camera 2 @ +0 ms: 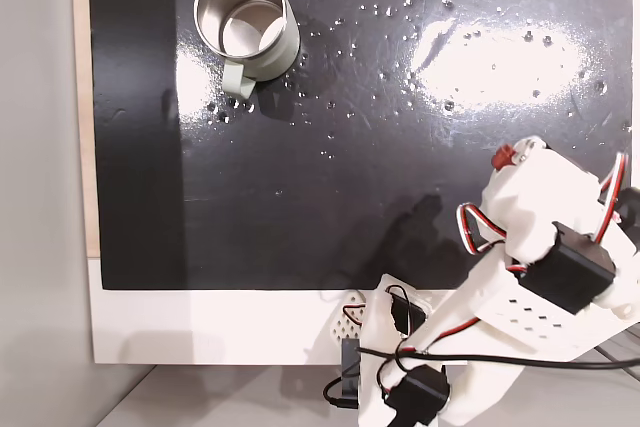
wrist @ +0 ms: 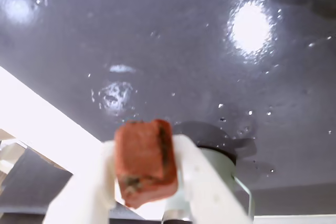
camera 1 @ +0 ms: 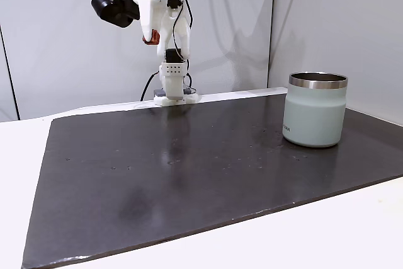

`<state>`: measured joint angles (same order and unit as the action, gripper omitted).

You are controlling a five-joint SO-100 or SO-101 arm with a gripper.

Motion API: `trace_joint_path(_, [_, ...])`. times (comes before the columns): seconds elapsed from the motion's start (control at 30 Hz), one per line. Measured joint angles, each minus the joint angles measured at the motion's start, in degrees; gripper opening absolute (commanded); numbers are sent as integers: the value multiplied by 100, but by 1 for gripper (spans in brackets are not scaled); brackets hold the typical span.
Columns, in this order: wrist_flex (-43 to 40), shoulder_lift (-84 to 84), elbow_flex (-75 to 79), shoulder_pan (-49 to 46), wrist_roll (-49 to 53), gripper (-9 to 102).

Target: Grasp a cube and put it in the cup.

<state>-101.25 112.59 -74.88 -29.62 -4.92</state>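
In the side-on fixed view the arm stands raised at far left, likely lifted so the load clears the dark tabletop (camera 1: 189, 174) for carrying. Its end effector (wrist: 144, 174) is closed on the cube (wrist: 145, 161), white fingers (wrist: 202, 182) touching both sides, high above the surface. The cup (camera 1: 315, 110) waits upright at right, well apart, mouth open.

White table (camera 1: 352, 231) carries a glossy dark mat (camera 1: 189, 168) covering most of its top. The cup (camera 1: 315, 110) stands upright on the mat near one corner. The arm's base (camera 1: 171, 97) sits at the mat's far edge.
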Motion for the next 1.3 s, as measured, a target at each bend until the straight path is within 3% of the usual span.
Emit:
trace_joint_path(0.67, [-105, -1872, 2435, 1441, -642, 0])
trace_joint_path(1.3, [-97, -2988, 4192, 3480, -1011, 0])
